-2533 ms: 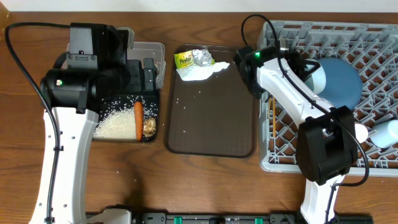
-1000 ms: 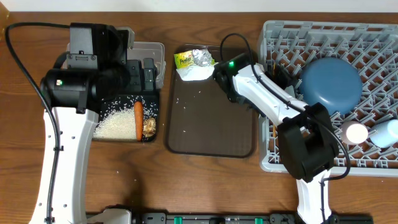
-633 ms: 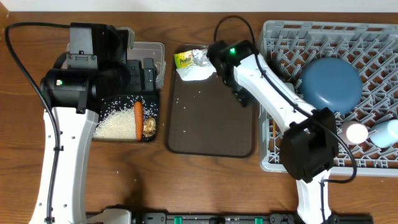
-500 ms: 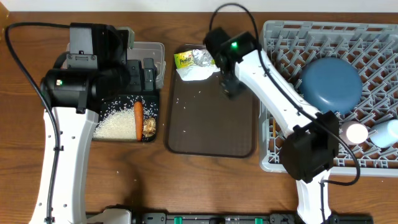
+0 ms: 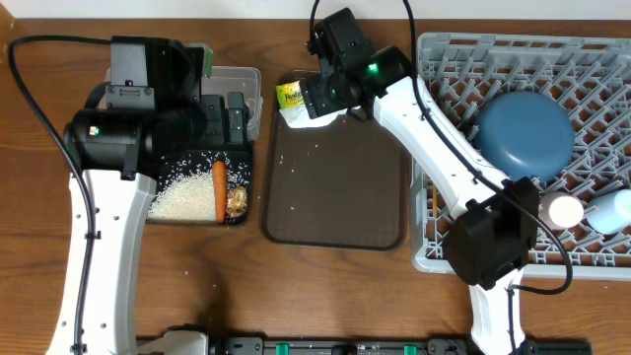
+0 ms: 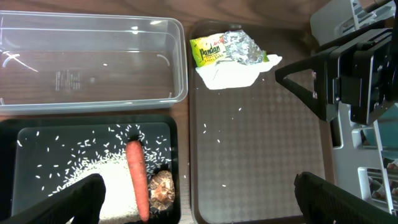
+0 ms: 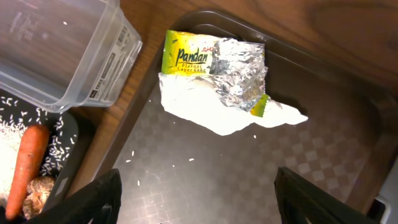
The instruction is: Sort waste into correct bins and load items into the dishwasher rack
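A yellow-green wrapper (image 7: 186,59) and crumpled silver foil (image 7: 239,71) lie on a white napkin (image 7: 211,112) at the far end of the brown serving tray (image 5: 335,187). My right gripper (image 7: 208,205) hangs open just above this pile, holding nothing. The orange carrot (image 6: 137,177), brown food lump (image 6: 163,186) and rice (image 6: 93,180) lie in the black tray (image 6: 12,124). The clear tub (image 6: 93,56) stands behind it. My left gripper (image 6: 208,208) is open above both bins. The blue plate (image 5: 523,133) stands in the grey rack (image 5: 592,69).
A few rice grains are scattered on the brown serving tray. Thin chopsticks (image 5: 431,202) lie at the rack's left side, and two small cups (image 5: 565,210) sit at its right edge. My right arm spans from the rack's near corner to the tray's far end.
My right gripper has swung left from the rack's edge, across the tray's far end, to above the wrapper pile. Its jaws are now much wider open. The left arm has not moved.
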Available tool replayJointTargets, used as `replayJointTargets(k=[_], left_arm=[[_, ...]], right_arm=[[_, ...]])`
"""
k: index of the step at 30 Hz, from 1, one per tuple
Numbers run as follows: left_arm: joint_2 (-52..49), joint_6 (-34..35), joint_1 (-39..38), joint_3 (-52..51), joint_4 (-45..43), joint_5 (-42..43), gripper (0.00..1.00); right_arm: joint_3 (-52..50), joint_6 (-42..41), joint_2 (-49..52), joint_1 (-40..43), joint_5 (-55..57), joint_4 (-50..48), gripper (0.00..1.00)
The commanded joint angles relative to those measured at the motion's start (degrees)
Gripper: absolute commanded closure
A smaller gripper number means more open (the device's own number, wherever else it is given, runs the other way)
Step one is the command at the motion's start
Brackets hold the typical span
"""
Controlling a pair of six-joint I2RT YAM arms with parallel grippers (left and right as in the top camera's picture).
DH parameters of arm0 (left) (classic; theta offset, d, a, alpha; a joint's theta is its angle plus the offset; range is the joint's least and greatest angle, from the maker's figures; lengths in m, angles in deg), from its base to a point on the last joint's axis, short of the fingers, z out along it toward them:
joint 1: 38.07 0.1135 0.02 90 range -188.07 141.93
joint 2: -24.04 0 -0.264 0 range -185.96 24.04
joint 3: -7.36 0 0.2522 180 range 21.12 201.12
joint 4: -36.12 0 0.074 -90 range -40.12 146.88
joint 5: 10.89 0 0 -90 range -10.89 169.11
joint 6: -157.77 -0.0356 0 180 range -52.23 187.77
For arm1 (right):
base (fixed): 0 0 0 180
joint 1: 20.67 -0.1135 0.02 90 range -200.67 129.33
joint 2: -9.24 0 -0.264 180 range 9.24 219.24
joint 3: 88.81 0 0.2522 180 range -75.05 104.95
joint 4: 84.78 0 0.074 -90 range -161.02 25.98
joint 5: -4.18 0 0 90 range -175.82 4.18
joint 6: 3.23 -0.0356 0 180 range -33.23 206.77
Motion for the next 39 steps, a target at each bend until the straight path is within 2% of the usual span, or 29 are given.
replayJointTargets(k=[1, 3, 9, 14, 18, 22, 25, 28, 31, 35, 37, 39], left_arm=[[-0.11, 0.04, 0.04, 0.15, -0.04, 0.28, 0.02], [-0.11, 0.04, 0.04, 0.15, -0.04, 0.28, 0.02], [-0.11, 0.35, 0.04, 0.15, -0.04, 0.74, 0.02], [-0.11, 2.25, 0.04, 0.15, -0.15, 3.23, 0.02], [-0.5, 2.21, -0.09, 0.13, -5.03, 3.96, 0.02], [-3.21, 1.88, -3.41, 0.15, -8.63, 4.81, 0.02], [-7.37, 1.75, -8.0, 0.15, -9.44, 1.6, 0.02], [-13.4, 1.73, -12.76, 0.15, -10.43, -5.03, 0.01], [-19.76, 1.57, -15.65, 0.15, -12.37, -6.23, 0.01], [-26.99, 1.55, -17.22, 0.15, -16.44, -6.25, 0.04], [-30.71, 1.55, -17.27, 0.13, -20.9, -6.23, 0.2], [-34.23, 1.55, -17.27, 0.15, -25.03, -6.23, 0.23]], right_arm=[[-0.35, -1.46, 0.76, 0.7, 1.09, 0.35, 0.2], [-0.33, -1.49, 0.37, 1.77, 1.09, 1.68, 0.13], [-0.26, -7.54, -4.46, 9.57, 0.85, 5.44, 0.01], [-0.26, -7.91, -11.3, 20.28, -4.26, 6.64, 0.01], [-0.26, -7.91, -15.21, 28.55, -5.64, 9.51, 0.01], [-0.26, -7.89, -16.65, 34.6, -5.64, 13.22, 0.01], [-0.26, -7.89, -16.57, 37.09, -5.62, 15.37, 0.01], [-0.26, -7.89, -16.57, 38.62, -5.64, 16.39, 0.01], [-0.26, -7.87, -16.57, 39.04, -5.6, 16.81, 0.01], [-0.26, -7.87, -16.57, 39.04, -5.6, 17.77, 0.01], [-0.26, -7.87, -16.57, 39.04, -5.6, 18.14, 0.01], [-0.26, -7.87, -16.57, 39.04, -5.62, 18.27, 0.01]])
